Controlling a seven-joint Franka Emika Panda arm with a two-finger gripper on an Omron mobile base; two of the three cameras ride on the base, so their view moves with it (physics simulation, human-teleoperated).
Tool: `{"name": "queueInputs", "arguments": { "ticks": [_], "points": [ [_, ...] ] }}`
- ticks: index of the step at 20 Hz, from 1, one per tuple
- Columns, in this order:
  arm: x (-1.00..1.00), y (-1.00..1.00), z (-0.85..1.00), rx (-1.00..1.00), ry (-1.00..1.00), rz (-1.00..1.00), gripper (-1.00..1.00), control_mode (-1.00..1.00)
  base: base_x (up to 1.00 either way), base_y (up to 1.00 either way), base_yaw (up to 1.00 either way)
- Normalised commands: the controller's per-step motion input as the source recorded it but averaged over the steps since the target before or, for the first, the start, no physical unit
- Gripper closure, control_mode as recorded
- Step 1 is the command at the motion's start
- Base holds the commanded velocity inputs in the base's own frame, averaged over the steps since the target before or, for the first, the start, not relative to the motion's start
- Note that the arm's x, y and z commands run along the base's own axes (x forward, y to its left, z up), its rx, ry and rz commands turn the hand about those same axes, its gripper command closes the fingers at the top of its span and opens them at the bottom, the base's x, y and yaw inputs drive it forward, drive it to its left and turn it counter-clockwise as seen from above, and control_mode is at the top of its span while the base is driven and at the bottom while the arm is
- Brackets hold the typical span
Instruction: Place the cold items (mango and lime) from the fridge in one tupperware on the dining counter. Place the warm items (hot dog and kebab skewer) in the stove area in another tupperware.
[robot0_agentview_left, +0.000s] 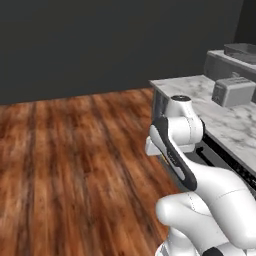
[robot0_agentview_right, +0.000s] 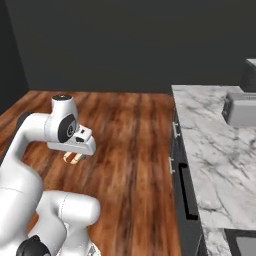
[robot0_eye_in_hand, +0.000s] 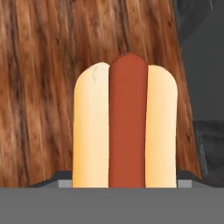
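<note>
Lengthwise, the hot dog (robot0_eye_in_hand: 125, 127) sits clamped in the gripper (robot0_eye_in_hand: 124, 181).

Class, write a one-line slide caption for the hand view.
Hot dog held in the gripper, carried above the wooden floor.

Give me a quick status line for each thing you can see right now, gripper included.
hot dog: held in the gripper, carried above the wooden floor, sausage seated in its bun.
gripper: shut on the hot dog, pointing down at the floor.
marble counter: to the arm's right, not yet reached.
toaster: upright on the marble counter, untouched.
wooden floor: bare below the hot dog.
</note>
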Motion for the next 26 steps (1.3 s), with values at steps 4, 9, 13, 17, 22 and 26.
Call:
{"name": "queueInputs", "arguments": {
  "ticks": [4,9,13,17,22,26],
  "points": [
    [0.0,0.0,0.0,0.0,0.0,0.0,1.0,1.0,1.0,0.0,0.0],
    [0.0,0.0,0.0,0.0,0.0,0.0,1.0,1.0,1.0,0.0,0.0],
    [0.0,0.0,0.0,0.0,0.0,0.0,1.0,1.0,1.0,0.03,0.0],
    [0.0,0.0,0.0,0.0,0.0,0.0,1.0,1.0,1.0,0.09,0.0],
    [0.0,0.0,0.0,0.0,0.0,0.0,1.0,1.0,1.0,0.14,0.0],
    [0.0,0.0,0.0,0.0,0.0,0.0,1.0,1.0,1.0,0.46,0.0]
  ]
}}
